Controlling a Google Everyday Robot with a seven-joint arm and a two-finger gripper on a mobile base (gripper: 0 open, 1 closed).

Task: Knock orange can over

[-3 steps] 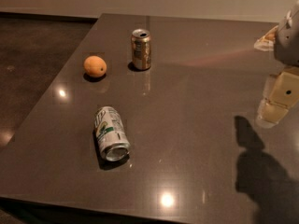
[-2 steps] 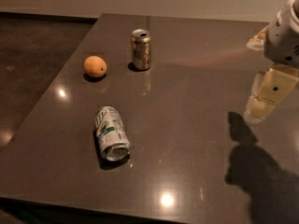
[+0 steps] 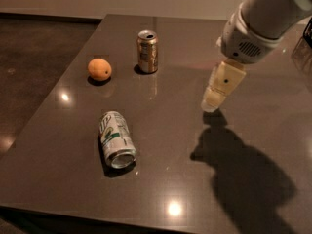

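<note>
The orange can [image 3: 147,51] stands upright on the table [image 3: 165,179], with the orange fruit [image 3: 99,69] near its left. The gripper [image 3: 210,104] hangs well to the can's right, and it is spread wide. If I strike low, I judge the can slides into the fruit instead of toppling.

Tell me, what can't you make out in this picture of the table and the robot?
All in the camera view:
- Arm: cut off by the top and right edges; only its end and the gripper, above the table right of the orange can, show.
- Orange can: label too small to read.
- Dark thing at the right edge: cut off, unidentifiable.
- Green can: underside hidden against the table.
</note>
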